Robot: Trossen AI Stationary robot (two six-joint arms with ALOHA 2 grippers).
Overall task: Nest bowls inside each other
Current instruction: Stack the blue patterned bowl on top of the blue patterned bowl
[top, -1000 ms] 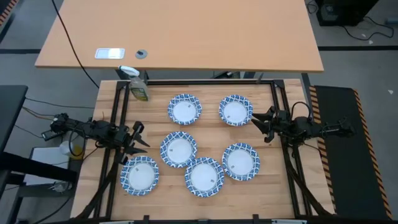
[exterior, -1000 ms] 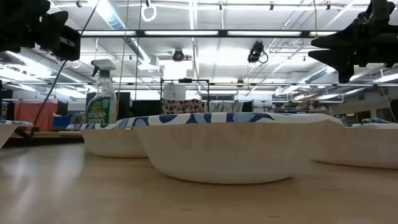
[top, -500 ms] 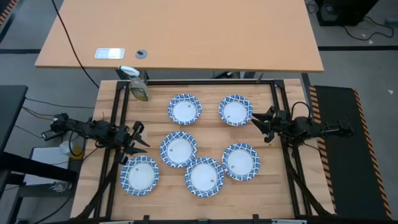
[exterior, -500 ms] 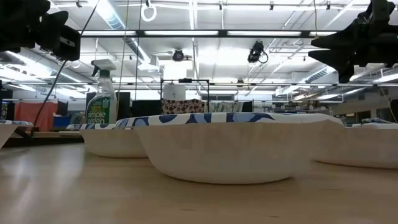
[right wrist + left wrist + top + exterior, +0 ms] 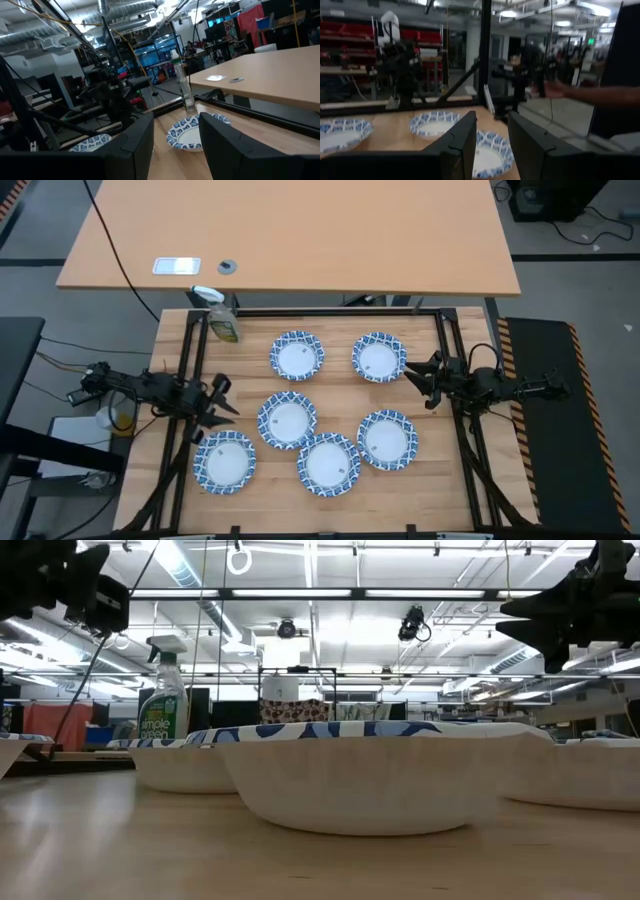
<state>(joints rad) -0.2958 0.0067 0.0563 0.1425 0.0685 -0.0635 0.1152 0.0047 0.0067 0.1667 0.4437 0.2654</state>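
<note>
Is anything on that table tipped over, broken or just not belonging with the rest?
Nothing is spilled or broken. All six bowls sit upright and separate on the table. The one odd item is a spray bottle at the far left corner, unrelated to the bowls.

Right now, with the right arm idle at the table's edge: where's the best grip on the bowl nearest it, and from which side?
Judging by its pose, the scalloped rim facing the right gripper. That bowl sits upright, apart from its neighbours, and is too shallow for a side grab. Probably come down from above, one finger inside the rim, one outside.
</note>
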